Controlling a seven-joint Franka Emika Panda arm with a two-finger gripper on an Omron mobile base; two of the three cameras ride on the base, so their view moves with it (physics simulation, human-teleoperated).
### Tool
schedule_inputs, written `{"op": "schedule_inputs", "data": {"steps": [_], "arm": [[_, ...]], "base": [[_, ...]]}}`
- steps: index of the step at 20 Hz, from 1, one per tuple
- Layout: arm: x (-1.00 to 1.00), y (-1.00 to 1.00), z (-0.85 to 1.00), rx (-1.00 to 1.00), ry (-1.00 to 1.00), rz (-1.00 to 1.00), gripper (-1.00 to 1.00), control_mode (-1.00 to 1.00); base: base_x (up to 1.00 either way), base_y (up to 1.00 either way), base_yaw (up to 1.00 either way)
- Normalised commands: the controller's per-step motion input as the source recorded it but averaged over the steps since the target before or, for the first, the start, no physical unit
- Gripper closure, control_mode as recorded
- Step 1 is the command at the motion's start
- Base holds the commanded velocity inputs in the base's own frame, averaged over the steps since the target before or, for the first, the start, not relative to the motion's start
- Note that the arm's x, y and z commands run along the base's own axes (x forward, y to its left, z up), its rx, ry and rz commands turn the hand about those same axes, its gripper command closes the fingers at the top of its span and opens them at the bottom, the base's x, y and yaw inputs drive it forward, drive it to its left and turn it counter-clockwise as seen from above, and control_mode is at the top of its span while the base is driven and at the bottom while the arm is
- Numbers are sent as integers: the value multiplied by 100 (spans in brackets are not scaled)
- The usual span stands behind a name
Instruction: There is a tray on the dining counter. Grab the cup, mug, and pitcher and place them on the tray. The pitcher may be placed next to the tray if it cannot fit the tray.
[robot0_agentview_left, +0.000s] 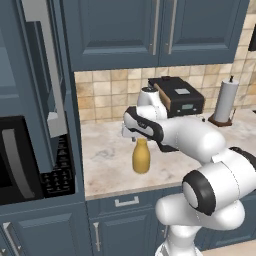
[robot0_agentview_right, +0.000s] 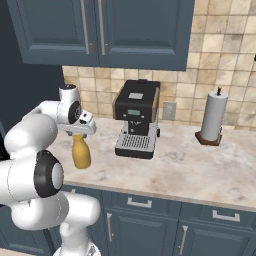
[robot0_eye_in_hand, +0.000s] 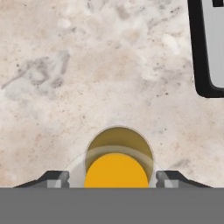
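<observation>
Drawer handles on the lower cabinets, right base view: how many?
4. One below the coffee machine, one toward the right, one vertical beside the arm, another vertical to its right; the arm may hide more.

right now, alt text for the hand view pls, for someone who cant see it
Looking straight down on the amber pitcher, its open top sits between the gripper fingertips, jaws apart on either side with gaps showing. Beige marbled counter lies beneath, and the coffee machine's dark-edged base cuts in at upper right.

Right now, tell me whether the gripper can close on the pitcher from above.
Probably yes. The gripper hangs directly over the pitcher, its fingertips either side of the neck with gaps showing. Nothing crowds it; the coffee machine stands well aside.
</observation>
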Motion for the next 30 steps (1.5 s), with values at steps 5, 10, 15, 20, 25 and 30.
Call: {"op": "schedule_inputs", "data": {"steps": [5, 10, 15, 20, 25, 30], "arm": [[0, 0, 0, 0, 0, 0, 100, -100], [0, 0, 0, 0, 0, 0, 100, -100], [0, 3, 2, 0, 0, 0, 100, -100], [0, 0, 25, 0, 0, 0, 100, -100], [0, 0, 22, 0, 0, 0, 100, -100], [0, 0, 18, 0, 0, 0, 100, -100]], "base": [[0, 0, 0], [0, 0, 0], [0, 0, 0], [0, 0, 0], [0, 0, 0], [0, 0, 0]]}}
